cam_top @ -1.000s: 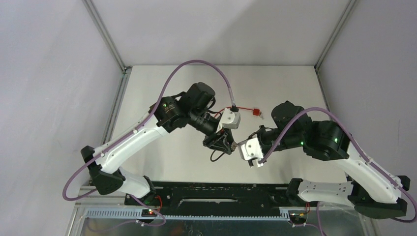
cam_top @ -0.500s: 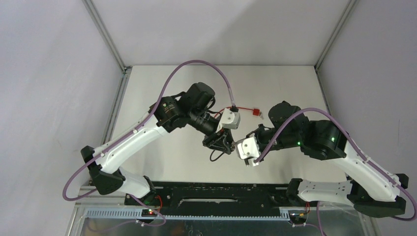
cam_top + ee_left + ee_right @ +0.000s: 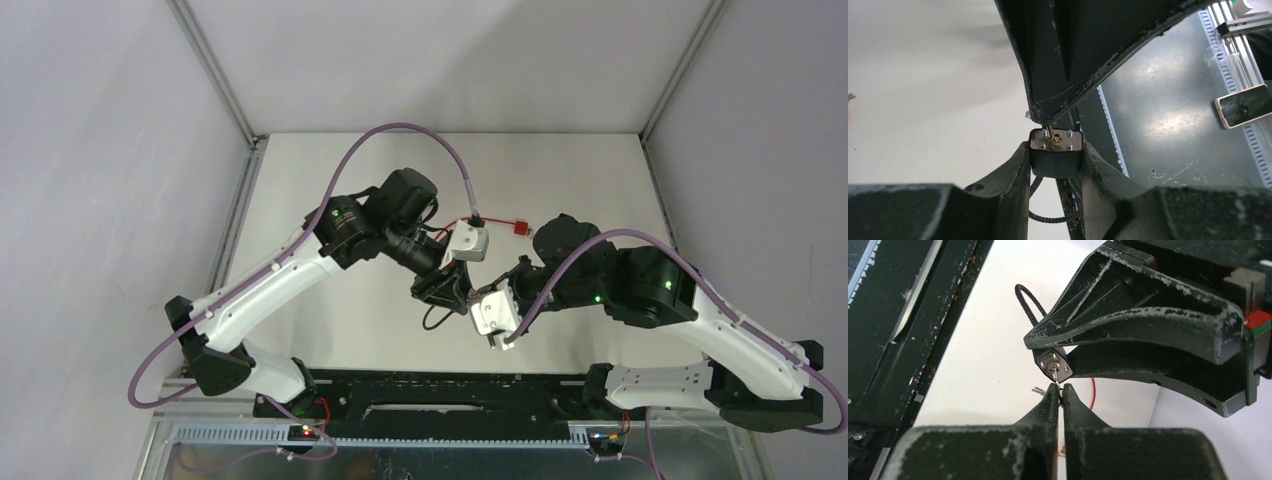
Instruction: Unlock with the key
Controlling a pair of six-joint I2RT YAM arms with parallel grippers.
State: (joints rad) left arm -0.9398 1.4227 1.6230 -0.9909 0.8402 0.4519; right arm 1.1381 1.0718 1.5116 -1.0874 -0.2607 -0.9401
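My left gripper [image 3: 1055, 150] is shut on a small black padlock [image 3: 1055, 157] with a braided cable loop [image 3: 1048, 215] hanging below it. The lock's metal keyhole face [image 3: 1056, 140] points at the right gripper. My right gripper [image 3: 1058, 390] is shut on a thin key [image 3: 1055, 376], whose tip sits in the keyhole of the padlock [image 3: 1053, 363]. In the top view the two grippers meet above the table's near middle, left gripper [image 3: 445, 290] against right gripper [image 3: 478, 297]. The cable loop [image 3: 432, 318] droops under them.
A red tag on a red cord [image 3: 519, 227] lies on the white table [image 3: 330, 310] behind the grippers. A second small key end [image 3: 1038, 389] sticks out beside my right fingertips. The black rail [image 3: 440, 392] runs along the table's near edge.
My right arm has moved left toward the left gripper, bringing the key up to the padlock's keyhole. The left arm has stayed in place.
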